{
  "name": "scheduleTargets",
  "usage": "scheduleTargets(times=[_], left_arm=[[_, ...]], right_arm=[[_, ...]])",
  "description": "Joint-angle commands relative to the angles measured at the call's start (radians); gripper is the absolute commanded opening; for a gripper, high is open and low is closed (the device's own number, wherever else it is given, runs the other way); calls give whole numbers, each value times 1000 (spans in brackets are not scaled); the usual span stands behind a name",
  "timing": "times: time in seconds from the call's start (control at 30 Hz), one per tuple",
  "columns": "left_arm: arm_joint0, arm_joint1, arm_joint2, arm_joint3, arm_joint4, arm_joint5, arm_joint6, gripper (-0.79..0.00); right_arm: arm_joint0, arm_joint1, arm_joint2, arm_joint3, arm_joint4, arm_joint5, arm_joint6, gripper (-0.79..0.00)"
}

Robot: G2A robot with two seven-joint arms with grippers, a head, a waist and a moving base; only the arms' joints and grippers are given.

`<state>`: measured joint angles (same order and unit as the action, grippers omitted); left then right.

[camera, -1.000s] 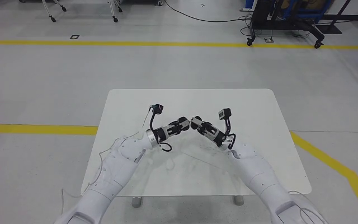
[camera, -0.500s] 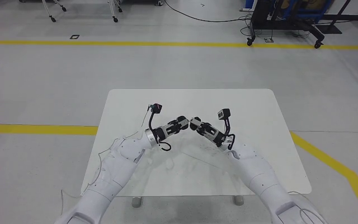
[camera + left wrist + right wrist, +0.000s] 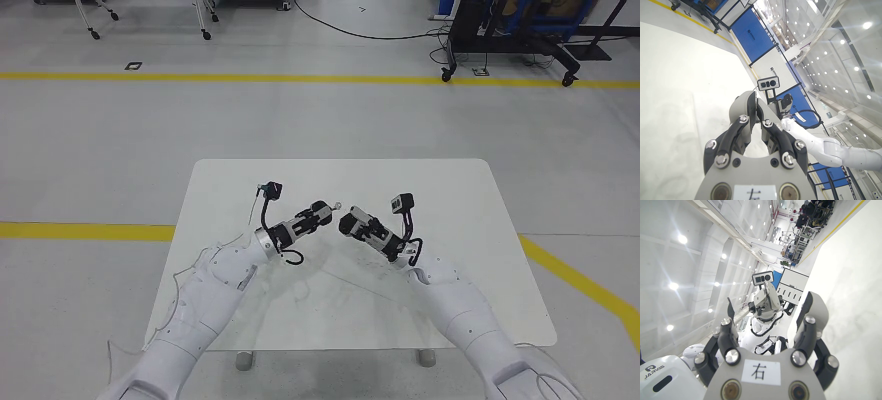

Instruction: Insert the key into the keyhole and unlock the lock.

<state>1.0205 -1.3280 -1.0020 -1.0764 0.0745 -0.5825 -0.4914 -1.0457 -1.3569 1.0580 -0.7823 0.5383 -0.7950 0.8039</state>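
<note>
Left claw (image 3: 755, 103) pressed together over the white table (image 3: 450, 200) — right claw (image 3: 347, 222) spread, facing it, tips apart

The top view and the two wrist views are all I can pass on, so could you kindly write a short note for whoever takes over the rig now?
Left gripper: shut, above the middle of the table, with a small pale item at its tip; I cannot tell whether it is key or lock.
Right gripper: open, holding nothing, facing the left gripper across a small gap.
Done: insertion and unlocking cannot be confirmed.
Left: check what the left gripper holds, then insert the key and turn it.
</note>
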Motion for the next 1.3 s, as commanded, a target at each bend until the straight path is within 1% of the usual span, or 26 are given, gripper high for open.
scheduleTargets(times=[0.0, 0.1, 0.13, 0.2, 0.27, 0.3, 0.33, 0.43, 0.47, 0.5, 0.53, 0.6, 0.63, 0.67, 0.73, 0.77, 0.8, 0.9, 0.97, 1.03, 1.17, 1.2, 1.27], left_arm=[[0, 0, 0, 0, 0, 0, 0, -785], [0, 0, 0, 0, 0, 0, 0, -785], [0, 0, 0, 0, 0, 0, 0, -785], [11, 4, -11, -18, 3, 12, 1, -785], [23, 11, -33, -38, -35, 13, -32, -785], [25, 15, -45, -46, -58, 11, -61, -785], [28, 18, -46, -56, -83, 12, -115, -785], [20, 30, -40, -71, -115, 53, -314, -785], [12, 34, -38, -76, -116, 68, -375, -785], [10, 38, -38, -75, -121, 77, -419, -785], [9, 40, -38, -75, -138, 81, -460, -785], [7, 44, -42, -71, -171, 82, -513, -785], [4, 45, -40, -70, -178, 80, -534, -785], [2, 46, -38, -67, -187, 78, -549, -785], [-3, 47, -32, -61, -196, 75, -572, -785], [-7, 47, -30, -59, -195, 76, -579, -785], [-10, 48, -29, -55, -186, 80, -576, -785], [-12, 49, -24, -55, -180, 82, -566, -785], [-13, 50, -21, -54, -181, 81, -564, -785], [-14, 50, -16, -53, -187, 79, -572, -785], [-20, 50, 4, -48, -180, 83, -592, -785], [-22, 50, 8, -47, -178, 85, -591, -785], [-24, 49, 16, -43, -181, 87, -593, -785]], right_arm=[[0, 0, 0, 0, 0, 0, 0, 0], [-1, 0, -3, -2, -8, 6, 3, 0], [1, 3, -8, -10, -45, 27, 8, 0], [1, 13, 9, -23, -99, 14, -12, 0], [1, 29, 32, -38, -146, 14, 27, 0], [-5, 38, 49, -49, -143, 16, 53, 0], [-6, 49, 62, -60, -155, 24, 105, 0], [-13, 79, 111, -90, -162, 63, 221, 0], [-15, 87, 122, -103, -153, 85, 268, -49], [-17, 94, 134, -113, -145, 100, 306, -157], [-19, 100, 141, -124, -140, 122, 344, -225], [-26, 111, 147, -156, -127, 177, 398, -246], [-32, 116, 150, -171, -116, 198, 419, -296], [-38, 120, 149, -185, -113, 212, 434, -329], [-51, 125, 144, -206, -109, 225, 447, -339], [-55, 126, 141, -209, -109, 226, 447, -394], [-56, 127, 137, -208, -106, 227, 448, -406], [-53, 127, 121, -200, -100, 235, 456, -422], [-47, 127, 109, -193, -108, 233, 454, -419], [-42, 127, 100, -182, -135, 214, 436, -413], [-33, 124, 83, -169, -141, 205, 423, -416], [-31, 123, 80, -166, -139, 204, 424, -422], [-29, 123, 75, -163, -133, 202, 423, -459]])
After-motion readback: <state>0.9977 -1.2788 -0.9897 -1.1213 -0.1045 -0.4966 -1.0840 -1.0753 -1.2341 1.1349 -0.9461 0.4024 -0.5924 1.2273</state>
